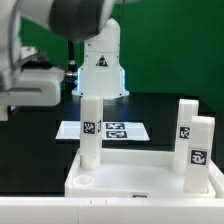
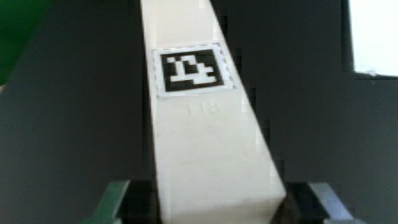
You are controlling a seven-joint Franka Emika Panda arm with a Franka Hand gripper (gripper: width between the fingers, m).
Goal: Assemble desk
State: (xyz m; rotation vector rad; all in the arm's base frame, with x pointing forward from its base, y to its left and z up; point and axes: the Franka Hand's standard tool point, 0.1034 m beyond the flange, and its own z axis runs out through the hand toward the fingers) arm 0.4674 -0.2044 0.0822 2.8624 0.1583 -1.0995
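Two-finger gripper [image 2: 214,196] is clamped on a short square white plastic leg [image 2: 199,120], off to the left of the large flat white desk top [image 1: 140,176]. Risk: an off-axis push could cock the leg in its socket.

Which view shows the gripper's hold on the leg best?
Wrist view: both fingertips of the gripper flank the leg, tag facing the camera. Exterior view doesn't show that leg, which is off to the left, so its grip point is hidden.
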